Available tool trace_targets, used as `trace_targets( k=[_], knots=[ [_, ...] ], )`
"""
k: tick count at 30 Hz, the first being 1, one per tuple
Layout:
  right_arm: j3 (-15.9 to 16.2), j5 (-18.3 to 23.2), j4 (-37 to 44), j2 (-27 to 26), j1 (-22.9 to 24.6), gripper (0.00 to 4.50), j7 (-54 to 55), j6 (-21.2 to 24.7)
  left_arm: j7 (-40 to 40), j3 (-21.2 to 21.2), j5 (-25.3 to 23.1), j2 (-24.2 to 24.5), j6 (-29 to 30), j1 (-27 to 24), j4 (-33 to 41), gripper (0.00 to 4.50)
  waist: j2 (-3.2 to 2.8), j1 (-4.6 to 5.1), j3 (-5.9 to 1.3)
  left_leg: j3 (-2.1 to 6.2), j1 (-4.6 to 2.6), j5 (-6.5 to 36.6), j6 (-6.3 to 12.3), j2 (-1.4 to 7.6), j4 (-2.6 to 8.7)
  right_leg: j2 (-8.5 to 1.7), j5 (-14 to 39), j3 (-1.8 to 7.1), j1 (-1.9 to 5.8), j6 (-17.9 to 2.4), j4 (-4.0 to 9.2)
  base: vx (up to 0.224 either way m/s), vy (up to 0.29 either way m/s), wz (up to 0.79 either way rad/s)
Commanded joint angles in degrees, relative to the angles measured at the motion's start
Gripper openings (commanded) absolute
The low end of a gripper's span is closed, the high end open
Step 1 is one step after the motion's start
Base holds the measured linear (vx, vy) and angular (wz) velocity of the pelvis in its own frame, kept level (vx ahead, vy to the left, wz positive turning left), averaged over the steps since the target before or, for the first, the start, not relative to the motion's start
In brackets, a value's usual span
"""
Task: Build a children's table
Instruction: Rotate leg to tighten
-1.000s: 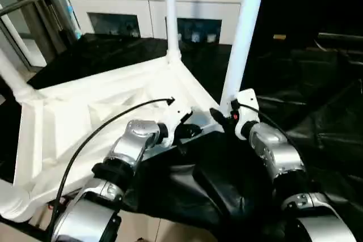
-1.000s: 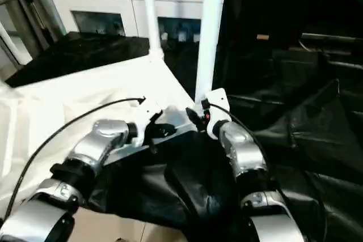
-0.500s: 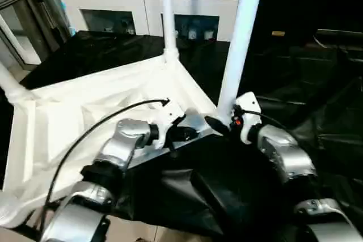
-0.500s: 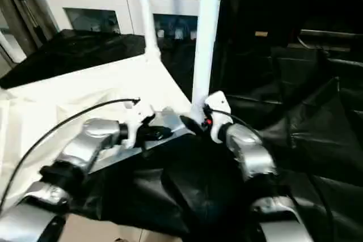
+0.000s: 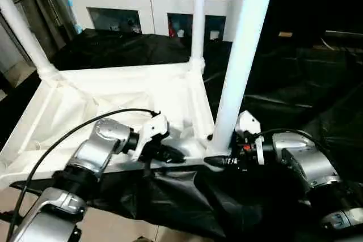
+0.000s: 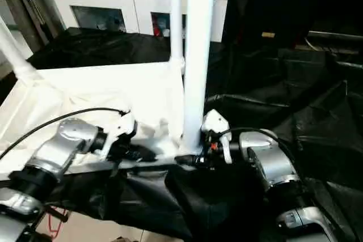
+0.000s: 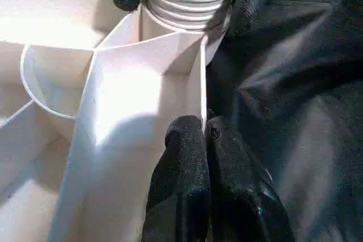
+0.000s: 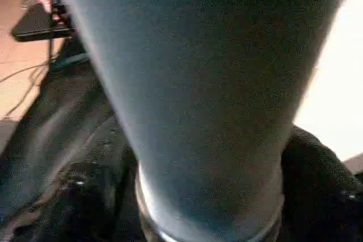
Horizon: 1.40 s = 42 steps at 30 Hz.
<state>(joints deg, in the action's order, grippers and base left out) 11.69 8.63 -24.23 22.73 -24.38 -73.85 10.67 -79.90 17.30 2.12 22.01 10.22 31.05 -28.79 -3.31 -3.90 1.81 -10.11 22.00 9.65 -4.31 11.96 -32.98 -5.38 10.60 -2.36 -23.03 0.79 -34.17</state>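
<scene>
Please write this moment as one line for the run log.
left gripper: shut on tabletop rim | right gripper: around near leg base | leg upright in corner socket

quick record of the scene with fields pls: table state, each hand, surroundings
tabletop: white tabletop lies underside up on black sheeting
legs standing: three legs upright in corner sockets, the nearest leg by the right hand
left hand: left hand shut on the tabletop's near rim
right hand: right hand clasps the nearest leg's base at its socket
behind: white cabinet with glass doors
</scene>
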Motion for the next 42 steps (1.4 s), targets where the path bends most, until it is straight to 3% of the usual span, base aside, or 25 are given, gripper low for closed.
trace_targets(
  k=[1,6,8,12,15,20,22,24,26,29,32,35,39,40,42],
  knots=[
    [2.77,-0.82,0.72,-1.0,0.7,3.13,-0.61,0.64,-2.57,1.47,1.19,-1.07,-0.03,0.06,2.26,0.0,0.63,-0.12,-3.07,-0.38,-0.97,13.84,3.26,0.91,3.77,-1.87,8.71,1.18,2.58,-15.13,3.59,0.0,0.0,0.0],
    [2.81,-0.51,1.36,-2.05,1.24,2.81,0.23,1.32,-1.14,1.04,1.72,-2.17,0.01,0.0,2.48,0.0,0.66,-0.15,-3.19,-0.35,-0.93,12.54,3.5,0.87,3.67,-1.76,6.59,1.13,2.65,-15.37,3.34,0.0,0.0,0.0],
    [2.21,0.08,1.51,-3.25,1.87,2.78,2.54,1.91,2.82,0.19,1.51,-3.86,-0.23,0.55,1.46,0.0,0.7,-0.19,-3.16,-0.39,-0.93,12.62,3.57,0.85,3.64,-1.79,6.71,1.16,2.64,-15.38,3.38,0.0,0.0,0.0],
    [-0.34,-3.35,-4.95,-7.72,0.2,2.74,16.01,0.17,12.99,-2.41,0.15,-7.87,0.11,2.97,-2.76,0.0,0.76,-0.16,-2.82,-0.31,-1.17,16.0,1.65,0.69,4.01,-2.05,14.06,1.19,2.35,-13.75,4.2,0.0,0.0,0.0],
    [-2.51,-5.09,-10.24,-10.49,-1.81,2.73,25.77,-0.6,18.08,-3.8,-0.06,-10.39,0.54,4.37,-4.83,0.0,0.85,0.84,-2.56,0.12,-1.2,19.21,-0.67,0.32,4.35,-2.14,22.47,1.08,2.18,-10.6,4.97,0.0,0.0,0.0],
    [-7.12,-6.06,-18.2,-17.59,-5.49,2.72,45.16,1.36,33.84,-6.01,-2.6,-17.07,1.92,8.2,-11.33,0.0,0.68,1.43,-2.56,0.13,-1.41,20.68,-1.01,0.18,4.33,-1.88,23.1,1.14,1.69,-9.54,5.38,0.0,0.0,0.0],
    [-7.01,-6.47,-18.85,-18.88,-5.84,2.72,46.45,0.89,35.4,-6.2,-2.75,-18.28,1.59,8.62,-12.03,0.0,0.8,1.32,-2.57,0.11,-1.64,21.34,-0.63,0.16,4.29,-1.92,24.19,1.07,1.56,-9.12,5.78,0.0,0.0,0.0],
    [-6.44,-7.06,-19.33,-20.41,-6.1,2.72,46.35,-1.04,35.52,-5.9,-2.87,-19.68,0.87,8.75,-12.2,0.0,0.81,1.18,-2.65,0.14,-1.18,20.57,-0.04,0.2,4.36,-1.92,22.78,1.11,1.79,-9.08,5.65,0.0,0.0,0.0],
    [-6.49,-7.03,-19.85,-20.75,-6.33,3.28,46.4,-1.67,35.36,-5.64,-2.9,-19.95,0.56,8.76,-12.29,0.0,0.7,1.13,-2.65,0.17,-1.12,20.39,0.13,0.25,4.45,-1.89,21.84,1.05,1.83,-9.1,5.59,0.0,0.0,0.0],
    [-6.66,-6.1,-19.49,-20.23,-6.41,3.51,43.76,-1.72,33.52,-4.79,-2.83,-19.63,-0.76,8.21,-11.81,0.0,0.69,1.13,-2.73,0.21,-1.0,20.37,0.24,0.27,4.47,-1.84,20.56,1.05,1.97,-9.46,5.41,0.0,0.0,0.0],
    [-5.06,-6.51,-17.33,-17.7,-5.79,3.85,39.59,-3.23,29.79,-4.17,-2.4,-18.18,-1.98,7.18,-10.5,0.0,0.69,1.09,-2.84,0.17,-0.92,19.54,0.6,0.4,4.44,-1.88,17.97,1.11,2.06,-10.09,5.18,0.0,0.0,0.0],
    [-4.35,-6.1,-15.6,-15.77,-5.27,3.9,35.28,-3.8,26.6,-3.67,-1.85,-16.9,-2.08,6.28,-9.07,0.0,0.82,0.99,-3.02,0.08,-0.68,17.85,1.45,0.39,4.24,-1.84,14.45,1.08,2.49,-11.04,4.83,0.0,0.0,0.0],
    [-2.45,-4.1,-10.56,-9.93,-3.62,3.9,22.58,-4.66,17.66,-2.16,-0.15,-12.96,-2.27,3.99,-5.31,0.0,0.65,0.76,-3.45,-0.07,-0.39,11.66,3.91,0.53,3.58,-1.74,4.13,0.93,2.99,-14.01,3.63,0.025,0.0,-0.01],
    [-1.78,-3.05,-8.57,-7.81,-3.0,3.9,17.87,-4.03,14.5,-1.5,0.27,-11.4,-2.43,3.41,-4.27,0.0,0.61,0.54,-3.57,-0.16,-0.39,9.47,5.27,0.61,3.27,-1.58,-0.2,0.79,3.1,-15.43,3.14,0.0,0.0,0.0],
    [-1.02,-2.54,-6.85,-5.68,-2.36,3.9,13.26,-3.78,12.48,-1.01,0.33,-10.3,-2.99,3.11,-3.87,0.0,0.59,0.25,-3.57,-0.26,-0.52,9.22,6.3,0.66,3.09,-1.53,-1.8,0.75,3.08,-16.42,2.93,0.0,0.0,0.0]
  ],
)
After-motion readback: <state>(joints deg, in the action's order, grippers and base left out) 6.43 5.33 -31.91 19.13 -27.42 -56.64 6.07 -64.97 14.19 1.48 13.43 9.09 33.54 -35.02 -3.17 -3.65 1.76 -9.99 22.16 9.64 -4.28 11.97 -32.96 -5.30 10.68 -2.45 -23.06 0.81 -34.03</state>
